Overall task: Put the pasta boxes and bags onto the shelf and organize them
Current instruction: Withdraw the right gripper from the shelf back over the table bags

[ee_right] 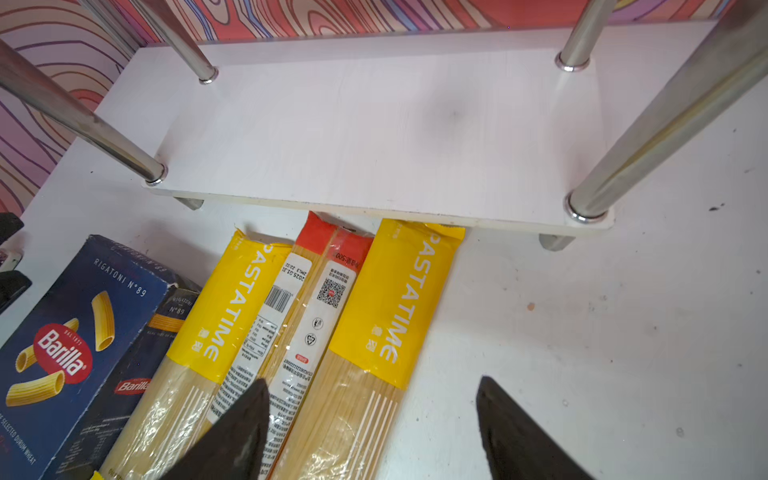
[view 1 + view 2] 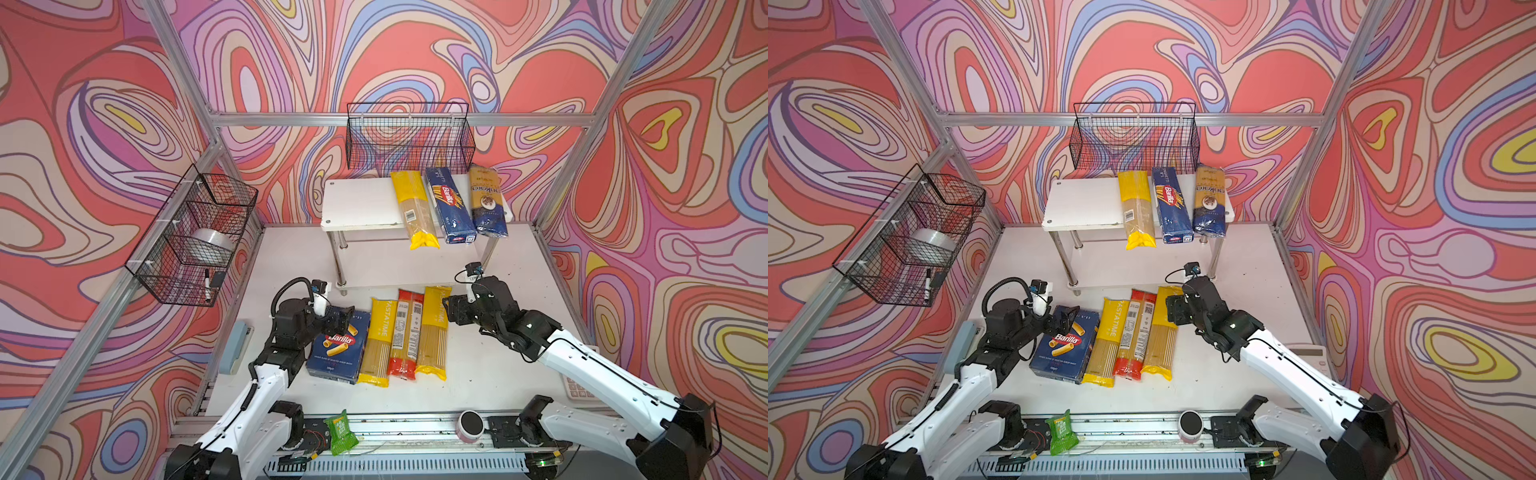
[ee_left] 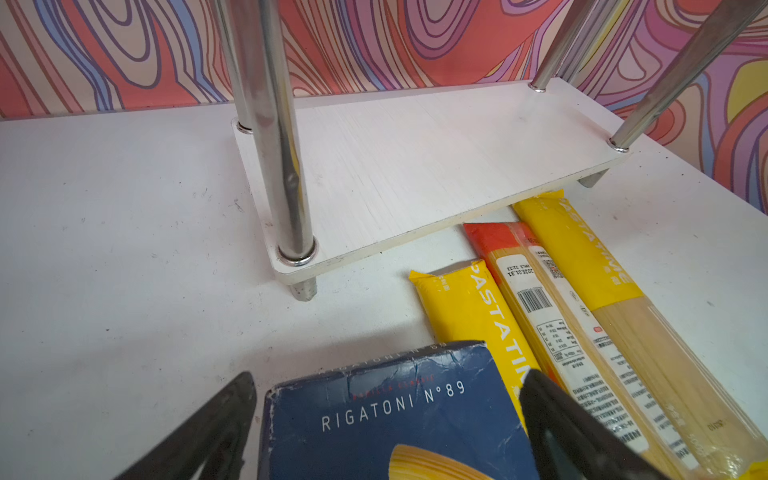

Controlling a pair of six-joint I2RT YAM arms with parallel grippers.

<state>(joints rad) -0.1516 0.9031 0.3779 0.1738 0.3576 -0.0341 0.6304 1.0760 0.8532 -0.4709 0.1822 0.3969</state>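
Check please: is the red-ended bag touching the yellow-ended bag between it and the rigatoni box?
Touching. The right wrist view shows the red-ended bag lying against the yellow-ended bag, with no gap between them.

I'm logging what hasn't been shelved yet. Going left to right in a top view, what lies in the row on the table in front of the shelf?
rigatoni box → first yellow-ended bag → red-ended bag → second yellow-ended bag
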